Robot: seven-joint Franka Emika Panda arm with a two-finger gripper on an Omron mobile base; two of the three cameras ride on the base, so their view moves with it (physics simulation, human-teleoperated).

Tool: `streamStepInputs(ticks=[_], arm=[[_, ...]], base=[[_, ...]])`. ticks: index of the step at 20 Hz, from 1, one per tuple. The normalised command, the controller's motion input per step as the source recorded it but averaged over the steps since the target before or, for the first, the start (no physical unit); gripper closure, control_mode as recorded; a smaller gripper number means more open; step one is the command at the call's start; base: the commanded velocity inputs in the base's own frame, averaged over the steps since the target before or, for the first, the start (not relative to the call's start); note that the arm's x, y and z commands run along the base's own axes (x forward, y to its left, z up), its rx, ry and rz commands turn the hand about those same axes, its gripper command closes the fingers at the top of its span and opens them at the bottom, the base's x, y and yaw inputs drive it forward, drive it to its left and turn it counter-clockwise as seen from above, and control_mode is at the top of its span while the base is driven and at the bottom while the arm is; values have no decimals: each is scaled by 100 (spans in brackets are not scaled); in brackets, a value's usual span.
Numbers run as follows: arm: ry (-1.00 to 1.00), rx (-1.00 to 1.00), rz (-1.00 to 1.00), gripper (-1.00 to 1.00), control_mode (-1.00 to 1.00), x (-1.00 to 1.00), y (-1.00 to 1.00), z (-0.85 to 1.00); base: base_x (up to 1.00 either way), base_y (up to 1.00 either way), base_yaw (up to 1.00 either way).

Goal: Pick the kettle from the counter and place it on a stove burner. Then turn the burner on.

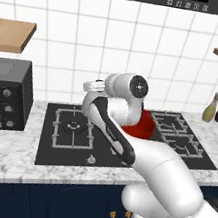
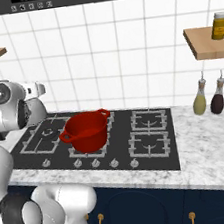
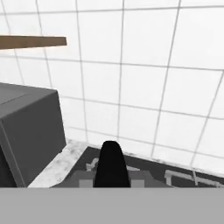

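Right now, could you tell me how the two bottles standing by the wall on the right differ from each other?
The left bottle has a pale yellow-green body, while the right bottle is dark brown, nearly black. The left bottle stands nearer the cooktop; the right bottle stands farther along the counter. Both share the same rounded shape with a thin neck, look about equal in size, and stand upright below the wooden shelf.

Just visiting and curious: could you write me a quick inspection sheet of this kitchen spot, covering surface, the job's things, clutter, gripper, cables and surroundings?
Surface: white marble counter around a black cooktop.
Job's things: kettle nothing seen; large burner at the cooktop's left, bare.
Clutter: red pot mid-cooktop; two bottles at the wall.
Gripper: gripper above the cooktop's left end, facing the wall; open or shut unclear.
Cables: nothing seen.
Surroundings: tiled wall, toaster oven, wooden shelves, jar on right shelf.
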Motion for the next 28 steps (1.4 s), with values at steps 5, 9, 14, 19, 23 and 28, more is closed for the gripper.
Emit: streamStepInputs(ticks=[5, 9, 14, 19, 23, 28], arm=[[3, 0, -31, 100, -100, 2, 43, 0], [0, 0, -24, 100, -100, 12, 53, -3], [1, 0, -16, 100, -100, 13, 24, -12], [1, 0, -9, 100, -100, 19, 0, -16], [0, -3, -5, 100, -100, 34, 0, -29], [0, -4, -2, 100, -100, 32, 0, -32]], base=[[0, 0, 0], [0, 0, 0], [0, 0, 0], [0, 0, 0], [0, 0, 0], [0, 0, 0]])
